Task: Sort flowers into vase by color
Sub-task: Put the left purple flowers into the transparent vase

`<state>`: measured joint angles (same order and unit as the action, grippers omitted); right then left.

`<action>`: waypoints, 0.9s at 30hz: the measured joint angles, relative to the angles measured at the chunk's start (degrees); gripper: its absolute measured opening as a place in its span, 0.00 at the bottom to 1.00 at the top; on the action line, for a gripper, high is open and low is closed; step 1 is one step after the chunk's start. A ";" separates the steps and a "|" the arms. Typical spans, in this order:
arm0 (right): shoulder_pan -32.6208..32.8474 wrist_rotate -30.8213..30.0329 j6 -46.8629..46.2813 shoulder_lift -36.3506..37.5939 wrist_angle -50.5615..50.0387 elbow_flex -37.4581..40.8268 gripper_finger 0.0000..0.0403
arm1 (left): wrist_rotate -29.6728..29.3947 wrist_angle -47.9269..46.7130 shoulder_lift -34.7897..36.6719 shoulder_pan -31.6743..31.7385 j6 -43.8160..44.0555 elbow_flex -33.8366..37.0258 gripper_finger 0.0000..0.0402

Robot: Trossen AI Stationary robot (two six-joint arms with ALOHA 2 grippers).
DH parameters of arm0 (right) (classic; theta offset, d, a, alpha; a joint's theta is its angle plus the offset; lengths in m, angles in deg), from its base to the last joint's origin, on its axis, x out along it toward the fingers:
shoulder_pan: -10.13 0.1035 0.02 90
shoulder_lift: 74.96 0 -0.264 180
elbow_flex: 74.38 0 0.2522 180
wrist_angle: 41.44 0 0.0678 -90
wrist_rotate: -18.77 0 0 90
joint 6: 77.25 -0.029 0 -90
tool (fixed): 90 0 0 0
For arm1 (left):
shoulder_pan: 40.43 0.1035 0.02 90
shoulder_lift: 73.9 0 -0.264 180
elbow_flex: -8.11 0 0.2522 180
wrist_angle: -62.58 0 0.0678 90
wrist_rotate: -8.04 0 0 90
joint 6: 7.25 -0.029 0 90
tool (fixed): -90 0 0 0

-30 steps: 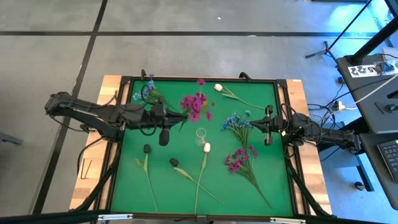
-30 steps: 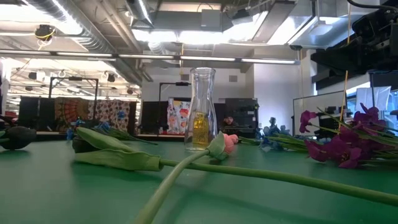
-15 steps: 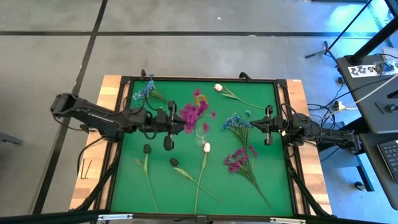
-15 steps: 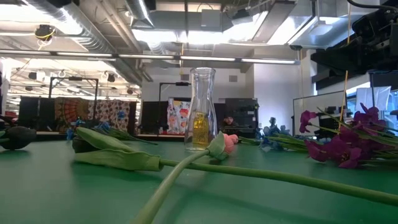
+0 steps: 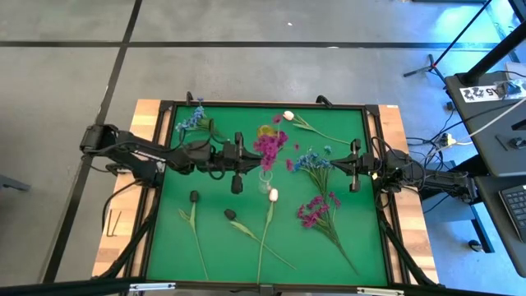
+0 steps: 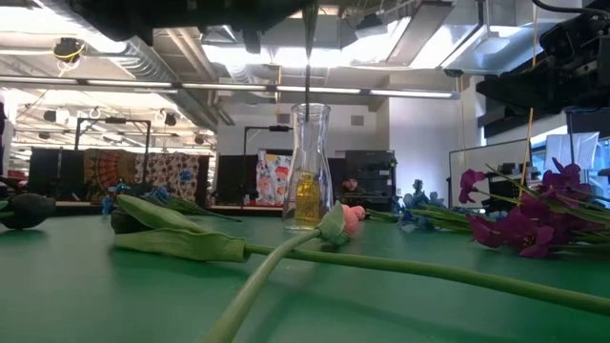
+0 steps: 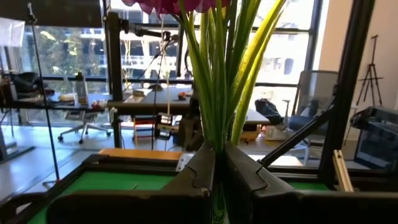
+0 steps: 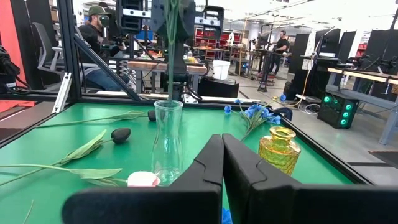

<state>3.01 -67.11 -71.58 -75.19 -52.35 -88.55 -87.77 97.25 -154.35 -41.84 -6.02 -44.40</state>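
Observation:
My left gripper (image 5: 249,156) (image 7: 219,155) hovers over the clear glass vase (image 5: 265,176) (image 6: 310,167) at the table's middle, shut on a bunch of magenta flowers (image 5: 269,145). The bunch stands upright, and its stem ends (image 8: 169,93) reach down to the vase's mouth. A small yellow vase (image 8: 278,149) stands just beyond the clear one. My right gripper (image 5: 341,164) (image 8: 222,155) waits shut at the table's right side, next to a blue cluster (image 5: 312,160) lying flat. My left gripper pinches the bundle of green stems (image 7: 217,140) between its two fingers, below the blossoms. The fingers come level from the table's left, across the stems. The bunch is lifted clear and upright, blossoms (image 7: 174,5) above the fingers, stem ends (image 6: 310,67) hanging below.
Lying on the green mat: a blue cluster (image 5: 191,122) far left, a white tulip (image 5: 288,116) at the far edge, a white-pink tulip (image 5: 273,195) beside the clear vase, two dark buds (image 5: 194,197) (image 5: 230,214) and a magenta cluster (image 5: 312,212) nearer. A raised black frame (image 5: 374,197) borders the mat.
My left gripper has carried the magenta bunch toward the table's right, from left of the clear vase to over it. The arm and the hanging stem ends now show above the vase's mouth in the low view. The right arm has kept still.

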 joint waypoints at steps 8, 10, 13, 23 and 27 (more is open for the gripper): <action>0.00 0.00 0.00 -0.01 0.00 -0.01 0.01 | -0.91 -0.98 0.18 -0.16 1.20 0.00 0.03; 0.00 0.00 0.00 0.00 0.00 -0.01 0.01 | -1.10 -2.75 0.23 -0.26 1.28 0.00 0.05; 0.00 -0.01 0.00 -0.01 0.00 -0.01 0.01 | -1.14 -5.05 0.21 -0.26 1.58 0.00 0.11; 0.00 0.01 0.00 -0.01 0.00 -0.01 0.01 | -2.56 -7.60 0.21 -0.26 3.10 0.00 0.30; 0.00 0.01 0.00 -0.01 -0.01 0.00 0.01 | -2.56 -10.74 0.93 -0.26 3.10 0.00 0.37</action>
<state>3.00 -67.11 -71.58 -75.21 -52.36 -88.55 -90.32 86.51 -153.42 -42.11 -2.91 -44.40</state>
